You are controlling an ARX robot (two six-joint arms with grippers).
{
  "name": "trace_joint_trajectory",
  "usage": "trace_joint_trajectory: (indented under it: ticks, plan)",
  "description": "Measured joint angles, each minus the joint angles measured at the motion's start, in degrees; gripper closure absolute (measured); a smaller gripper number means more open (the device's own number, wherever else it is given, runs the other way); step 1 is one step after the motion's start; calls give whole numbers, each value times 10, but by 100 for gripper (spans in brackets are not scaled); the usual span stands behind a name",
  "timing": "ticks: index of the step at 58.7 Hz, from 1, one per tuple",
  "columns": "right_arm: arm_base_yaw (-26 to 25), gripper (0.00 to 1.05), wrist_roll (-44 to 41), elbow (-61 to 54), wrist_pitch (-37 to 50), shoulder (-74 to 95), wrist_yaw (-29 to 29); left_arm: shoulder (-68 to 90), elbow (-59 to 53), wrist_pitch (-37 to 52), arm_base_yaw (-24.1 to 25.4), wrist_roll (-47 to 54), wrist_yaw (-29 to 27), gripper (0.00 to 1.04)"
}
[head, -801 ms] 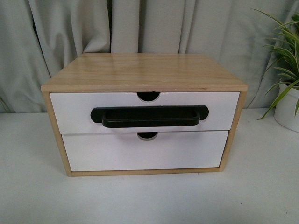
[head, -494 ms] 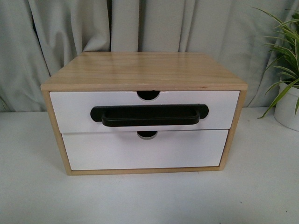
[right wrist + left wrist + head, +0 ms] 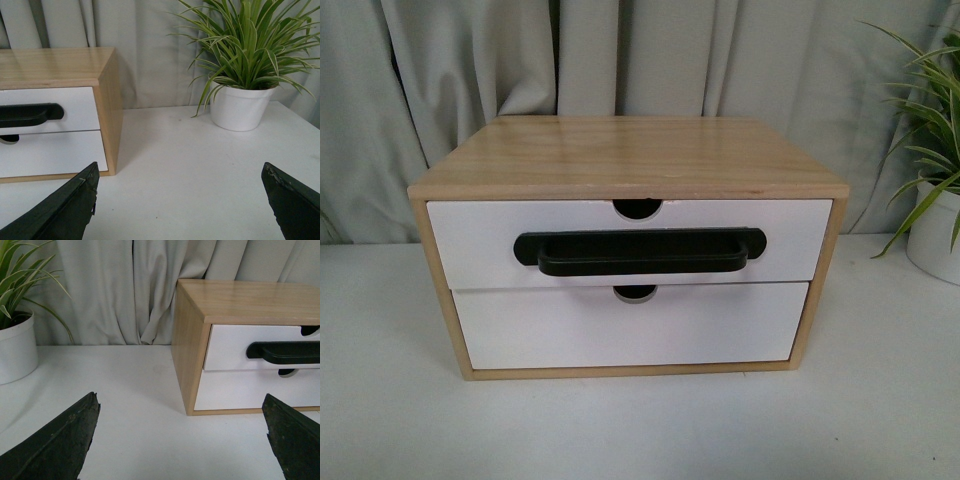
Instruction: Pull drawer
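The drawer (image 3: 790,235) is sitting shut in the upper slot of the wooden box (image 3: 630,150), mid-table (image 3: 640,430), with its black handle (image 3: 640,252) running across the front. My left gripper (image 3: 179,396) and right gripper (image 3: 180,165) are hanging nearer, spread wide, holding nothing and well apart from the drawer. I am judging that the whole box may slide toward me if I pull unbraced. A wide swing on the right could also brush the potted plant (image 3: 935,200).
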Motion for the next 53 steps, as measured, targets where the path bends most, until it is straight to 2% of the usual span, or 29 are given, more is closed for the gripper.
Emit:
trace_joint_trajectory:
  ticks: [18,21,24,29,37,41,45,48,53]
  plan:
    - [0,9,0,0,0,0,0,0,0,0,0,0,-2,6]
    - [25,9,29,11,-36,17,77,8,0,1,-19,-3,-69,6]
    - [43,9,44,17,-44,36,122,19,1,5,-21,-4,-70,6]
    - [72,9,30,44,-48,77,115,67,10,40,-22,12,-13,6]
    - [88,9,-56,104,-47,173,26,192,42,145,-29,115,110,6]
    - [80,9,-122,136,-50,238,-24,286,69,188,-30,212,183,6]
    - [59,9,-189,183,-49,312,-84,382,123,118,-35,364,290,6]
    - [45,9,-236,224,-63,367,-122,444,167,54,-47,471,334,6]
    - [42,9,-300,281,-100,436,-165,518,233,9,-63,612,350,6]
